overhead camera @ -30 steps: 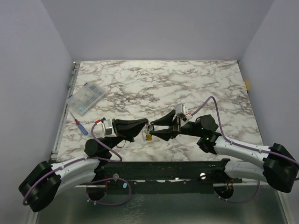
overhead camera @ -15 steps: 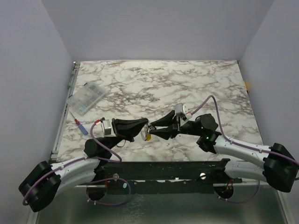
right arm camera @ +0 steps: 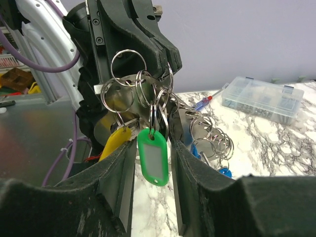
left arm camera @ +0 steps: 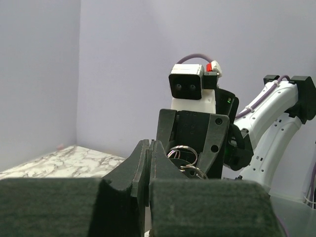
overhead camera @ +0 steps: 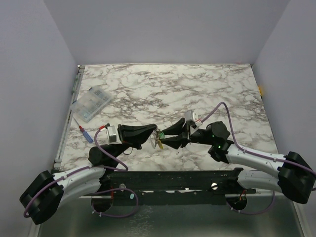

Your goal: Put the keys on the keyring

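Note:
My left gripper [overhead camera: 153,136] is shut on the keyring [right arm camera: 129,61], one of a bunch of linked silvery rings held above the table. From the bunch hang a green tag [right arm camera: 153,157], a yellow tag [right arm camera: 114,143] and blue-headed keys [right arm camera: 197,148]. My right gripper [right arm camera: 152,148] faces the left one tip to tip, open. The green tag dangles between its fingers with a gap on each side. In the left wrist view the shut left gripper [left arm camera: 148,143] hides most of the rings [left arm camera: 183,152]; the right gripper [left arm camera: 190,159] stands just behind them.
A clear plastic compartment box [overhead camera: 92,103] lies at the table's left edge, with a red-and-blue screwdriver [overhead camera: 85,132] just in front of it. Purple cables loop along both arms. White marble tabletop [overhead camera: 197,89] stretches behind the grippers.
My right gripper's jaws stand narrower than a second ago. The hanging bunch has shifted slightly. The left arm has risen slightly.

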